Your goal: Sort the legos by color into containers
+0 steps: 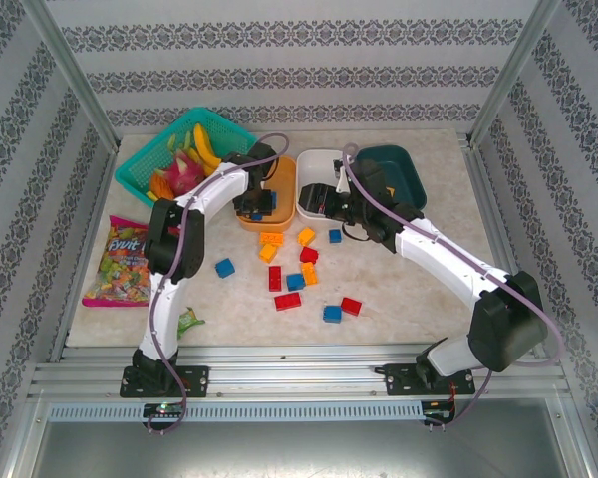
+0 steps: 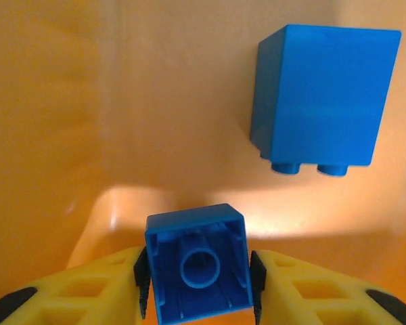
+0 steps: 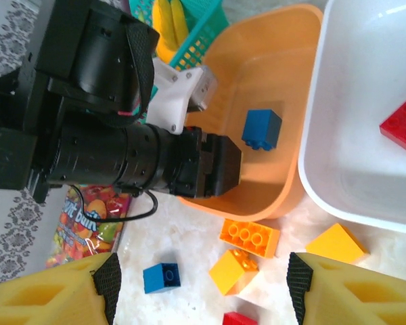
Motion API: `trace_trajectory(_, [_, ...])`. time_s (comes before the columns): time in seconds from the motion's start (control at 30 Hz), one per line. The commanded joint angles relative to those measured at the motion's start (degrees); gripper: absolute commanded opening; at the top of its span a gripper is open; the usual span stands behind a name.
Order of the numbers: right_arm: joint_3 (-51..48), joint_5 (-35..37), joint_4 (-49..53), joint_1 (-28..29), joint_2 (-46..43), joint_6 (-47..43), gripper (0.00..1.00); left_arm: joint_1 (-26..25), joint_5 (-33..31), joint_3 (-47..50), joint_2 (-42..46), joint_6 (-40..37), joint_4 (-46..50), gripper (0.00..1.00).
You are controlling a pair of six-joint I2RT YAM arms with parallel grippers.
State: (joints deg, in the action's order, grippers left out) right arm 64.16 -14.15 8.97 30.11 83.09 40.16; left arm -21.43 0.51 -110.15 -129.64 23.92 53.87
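Observation:
My left gripper (image 1: pixel 254 207) is down inside the orange tub (image 1: pixel 284 174). Its pads sit against both sides of a blue lego (image 2: pixel 198 271), whose hollow underside faces the camera. A second blue lego (image 2: pixel 321 95) lies on the tub floor (image 2: pixel 122 101) beyond it. My right gripper (image 3: pixel 204 284) hangs open and holds nothing, near the front of the white tub (image 1: pixel 309 159). Below it on the table lie orange legos (image 3: pixel 249 237) and a blue one (image 3: pixel 162 277). The white tub (image 3: pixel 352 135) holds a red lego (image 3: pixel 402 125). The dark teal tub (image 1: pixel 399 164) stands at the right. Red, blue and orange legos (image 1: pixel 288 301) are scattered mid-table.
A teal mesh basket (image 1: pixel 145 169) of toy fruit stands at the back left. A candy bag (image 1: pixel 120 261) lies at the left edge, and a green scrap (image 1: pixel 189 321) near the left arm's base. The left arm's black wrist (image 3: pixel 135 162) reaches across in front of my right gripper.

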Motion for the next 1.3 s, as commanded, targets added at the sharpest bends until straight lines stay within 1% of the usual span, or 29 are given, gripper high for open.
trace_trajectory(0.0, [-1.8, 2.0, 5.7, -0.1, -0.8, 0.0, 0.68, -0.5, -1.1, -1.9, -1.1, -0.3, 3.6, 0.52])
trace_trajectory(0.2, [-2.0, 4.5, 15.8, 1.9, -0.5, -1.6, 0.67, -0.6, -1.3, -1.2, 1.8, 0.7, 3.4, 0.60])
trace_trajectory(0.3, [-1.6, 6.5, 19.6, 4.4, 0.4, -1.9, 0.67, -0.7, -0.9, -1.1, 5.8, 2.1, 3.1, 0.65])
trace_trajectory(0.4, [-1.2, 7.3, 22.7, 6.8, 3.0, -0.4, 0.67, -1.4, 0.1, 1.7, 11.5, 3.9, 1.5, 0.67])
trace_trajectory(0.5, [-0.4, 8.5, 24.3, 8.8, 6.6, 1.8, 0.68, -2.4, 2.5, 10.1, 19.9, 5.7, -3.4, 0.69])
trace_trajectory(0.6, [0.3, 9.5, 24.1, 10.3, 10.0, 3.8, 0.68, -2.9, 6.2, 23.5, 31.5, 8.5, -11.8, 0.70])
trace_trajectory(0.73, [0.8, 9.7, 23.3, 10.9, 14.7, 6.6, 0.67, -3.1, 12.6, 41.0, 46.4, 12.2, -22.2, 0.75])
trace_trajectory(0.83, [1.8, 10.4, 22.3, 11.6, 17.2, 7.3, 0.66, -3.5, 15.2, 49.0, 54.1, 13.7, -24.6, 0.76])
trace_trajectory(1.0, [3.9, 11.6, 22.2, 11.9, 20.1, 8.4, 0.65, -3.6, 15.4, 54.6, 61.1, 14.5, -22.8, 0.76])
trace_trajectory(1.13, [5.4, 12.2, 22.9, 11.8, 22.6, 9.3, 0.62, -3.6, 14.8, 55.8, 63.7, 15.3, -22.4, 0.76])
trace_trajectory(1.27, [7.5, 12.8, 23.7, 12.0, 24.5, 8.9, 0.57, -3.7, 14.6, 55.9, 64.7, 15.7, -22.3, 0.76])
